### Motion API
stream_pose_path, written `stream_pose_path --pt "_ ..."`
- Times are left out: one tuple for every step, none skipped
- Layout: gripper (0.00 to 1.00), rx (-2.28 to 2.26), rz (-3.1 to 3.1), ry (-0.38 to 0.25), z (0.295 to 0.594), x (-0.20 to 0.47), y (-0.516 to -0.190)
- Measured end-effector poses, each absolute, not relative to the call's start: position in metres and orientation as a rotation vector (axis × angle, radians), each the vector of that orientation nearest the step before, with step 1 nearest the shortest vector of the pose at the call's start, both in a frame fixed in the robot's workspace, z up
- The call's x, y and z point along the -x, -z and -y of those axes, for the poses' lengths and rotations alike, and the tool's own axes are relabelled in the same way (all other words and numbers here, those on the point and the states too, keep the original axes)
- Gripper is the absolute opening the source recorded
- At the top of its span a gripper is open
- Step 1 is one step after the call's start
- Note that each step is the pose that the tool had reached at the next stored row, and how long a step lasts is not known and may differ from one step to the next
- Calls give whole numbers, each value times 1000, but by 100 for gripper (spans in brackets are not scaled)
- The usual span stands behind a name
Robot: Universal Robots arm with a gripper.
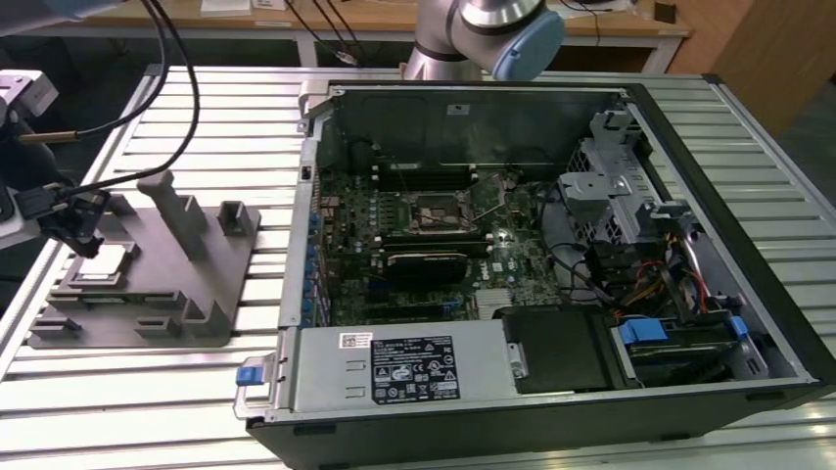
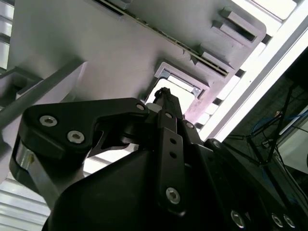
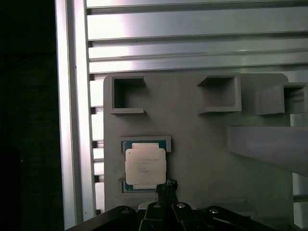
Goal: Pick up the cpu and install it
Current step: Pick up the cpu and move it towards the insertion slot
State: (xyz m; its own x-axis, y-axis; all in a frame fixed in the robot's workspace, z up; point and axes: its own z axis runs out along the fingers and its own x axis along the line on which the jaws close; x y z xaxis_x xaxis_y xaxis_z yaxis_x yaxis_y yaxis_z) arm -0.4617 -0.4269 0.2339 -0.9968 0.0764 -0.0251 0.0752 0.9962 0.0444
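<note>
My end effector (image 3: 166, 186) hangs over a corner of the cpu (image 3: 145, 166), which is seated in the tray (image 3: 202, 144); it is closed and empty.

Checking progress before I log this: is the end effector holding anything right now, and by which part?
Nothing, it seems: the cpu lies in its pocket in the grey tray, with the end effector by one edge.

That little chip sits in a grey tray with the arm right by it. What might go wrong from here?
The gripper appears near one corner of the cpu, not over its middle, so a pick might tilt the chip or jam it in the recess of the fixture tray. The motherboard socket lies inside the open computer case, so the case walls could get bumped.
</note>
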Motion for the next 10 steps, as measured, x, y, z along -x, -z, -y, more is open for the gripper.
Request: stream_pose_path --pt "11 -118 -3112 -68 427 462 -232" --pt "11 -118 -3112 -68 427 463 -231" --pt "11 -118 -3112 -68 427 464 -230" --pt "11 -118 -3112 -68 427 465 -228" --pt "11 -118 -3112 -68 427 465 -227" --pt "11 -118 -3112 -68 427 466 -225" --pt "11 -118 -3112 -68 427 466 -224" --pt "11 -118 -3112 -68 426 466 -222" --pt "11 -118 -3112 -68 426 466 -221" --pt "11 -118 -3112 -68 426 466 -219"
